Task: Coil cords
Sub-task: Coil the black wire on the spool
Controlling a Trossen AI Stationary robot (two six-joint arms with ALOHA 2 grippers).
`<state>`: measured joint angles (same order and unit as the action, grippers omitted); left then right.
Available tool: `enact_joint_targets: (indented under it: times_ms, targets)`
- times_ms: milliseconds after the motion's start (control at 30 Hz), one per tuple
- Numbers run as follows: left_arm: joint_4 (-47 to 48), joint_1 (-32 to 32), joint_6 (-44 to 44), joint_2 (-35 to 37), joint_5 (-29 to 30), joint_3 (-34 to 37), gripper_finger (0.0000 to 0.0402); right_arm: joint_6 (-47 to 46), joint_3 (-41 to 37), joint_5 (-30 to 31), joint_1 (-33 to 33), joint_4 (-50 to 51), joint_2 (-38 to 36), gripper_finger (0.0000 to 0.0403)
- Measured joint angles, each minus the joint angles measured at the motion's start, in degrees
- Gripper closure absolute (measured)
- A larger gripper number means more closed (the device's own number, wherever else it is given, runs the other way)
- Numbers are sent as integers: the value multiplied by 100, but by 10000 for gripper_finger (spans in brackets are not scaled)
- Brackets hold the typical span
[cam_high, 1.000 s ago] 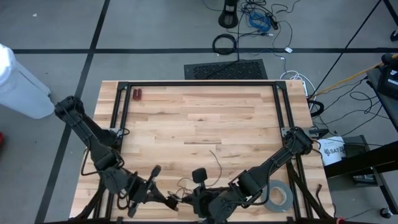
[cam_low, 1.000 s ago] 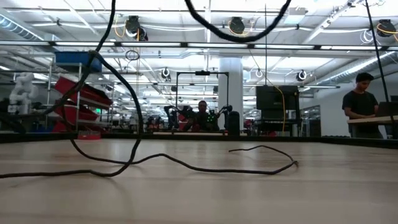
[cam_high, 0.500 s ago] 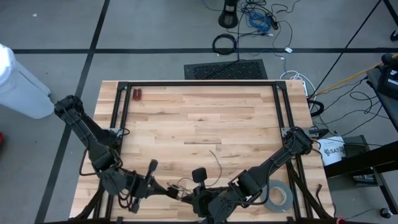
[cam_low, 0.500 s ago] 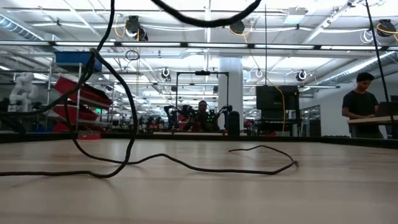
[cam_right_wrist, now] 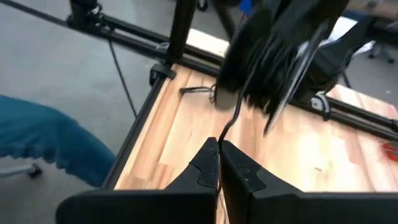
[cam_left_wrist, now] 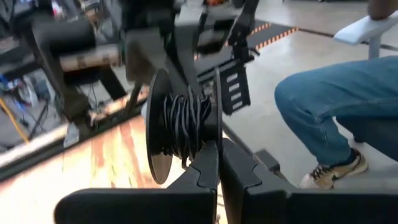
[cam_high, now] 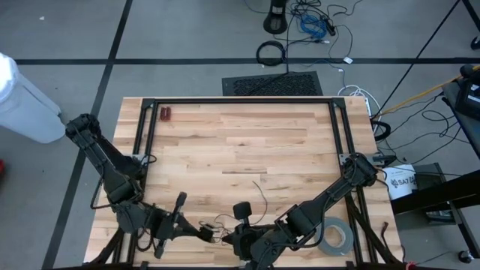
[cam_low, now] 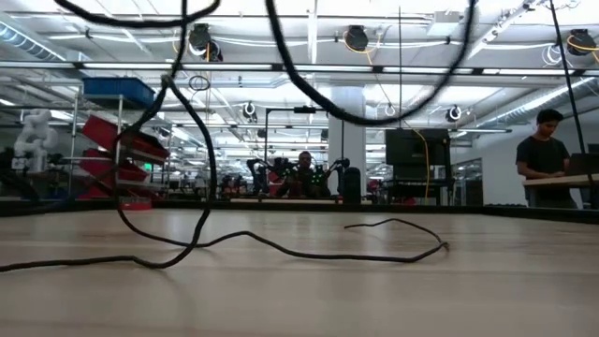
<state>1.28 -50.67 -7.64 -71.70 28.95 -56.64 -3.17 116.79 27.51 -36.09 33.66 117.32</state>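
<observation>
From where I stand, the worry is a snag or a slip: the cord [cam_high: 259, 196] is only partly gathered, with a loose tail trailing up the counter [cam_high: 240, 139] from its near edge towards the middle, and if either arm pulls while that tail drags or loops over itself, the wraps already wound could slide off or knot. A thin wire like this could also slip out of a pinch if tension comes on sideways. Starting at the left, the left gripper [cam_high: 204, 232] sits low at the near edge, left of centre, its fingers [cam_left_wrist: 208, 168] pressed fully together; its own camera shows them pointing at black wraps of cord wound around what looks like a small dark spool held in their tips, though I cannot tell whether they pinch a strand. Moving right, the right gripper [cam_high: 231, 240] is close beside it at the near edge, its fingers [cam_right_wrist: 208, 163] also closed tight, with a thin strand of the cord running out from between the tips towards a blurred dark bundle. Further right, a grey tape roll [cam_high: 335, 238] lies near the near right corner, untouched.
</observation>
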Motion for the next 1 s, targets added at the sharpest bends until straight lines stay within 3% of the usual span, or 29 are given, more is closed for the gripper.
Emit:
enact_joint_targets:
  times_ms: [100,367,467,633,733,933,1000]
  targets:
    - [-241,-114,-223,15,16,0,398,-71,2,-253,3,327,0,402]
    - [-392,-450,-505,181,522,-4,398,-484,-103,-254,-84,885,0,383]
    - [-394,-562,-516,246,729,-4,398,-701,-581,-237,-102,232,-7,376]
    - [-442,-649,-533,261,875,-4,398,-505,-1932,-491,-75,-2135,8,365]
    - [-597,-652,-533,260,875,-4,398,-480,-2276,-1053,123,-3030,14,358]
    - [-1007,-653,-792,260,873,-4,398,-621,-2557,-3071,493,-4185,4,323]
    - [-1126,-655,-789,260,874,-4,398,-496,-2549,-3280,491,-4435,1,310]
